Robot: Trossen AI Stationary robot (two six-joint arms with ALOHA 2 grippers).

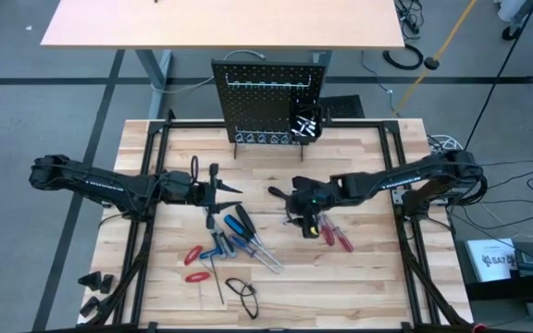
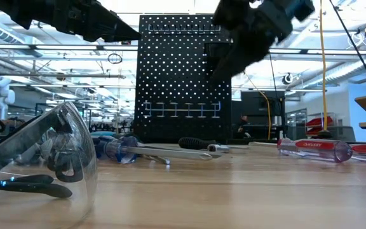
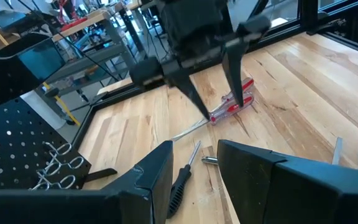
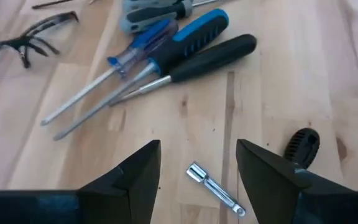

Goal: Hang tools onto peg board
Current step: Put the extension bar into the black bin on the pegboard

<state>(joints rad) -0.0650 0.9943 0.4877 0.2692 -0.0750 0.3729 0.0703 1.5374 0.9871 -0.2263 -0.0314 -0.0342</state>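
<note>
The black peg board (image 1: 271, 97) stands upright at the table's far edge, with a row of hooks (image 2: 183, 109) and a small bin (image 1: 305, 125). Blue and black screwdrivers (image 1: 241, 236) and red-handled tools (image 1: 192, 264) lie flat near the middle. Red-handled screwdrivers (image 1: 329, 231) lie right of them. A small black-handled screwdriver (image 3: 179, 182) and a silver bit (image 4: 216, 190) lie between the two grippers. My left gripper (image 3: 194, 149) is open, left of the small screwdriver. My right gripper (image 4: 197, 149) is open and hovers above the silver bit, touching nothing.
Clear safety glasses (image 1: 241, 291) lie near the table's near edge and fill the low view's left side (image 2: 37, 159). A black frame (image 1: 146, 185) borders the tabletop on both sides. Bare wood shows between the peg board and the grippers.
</note>
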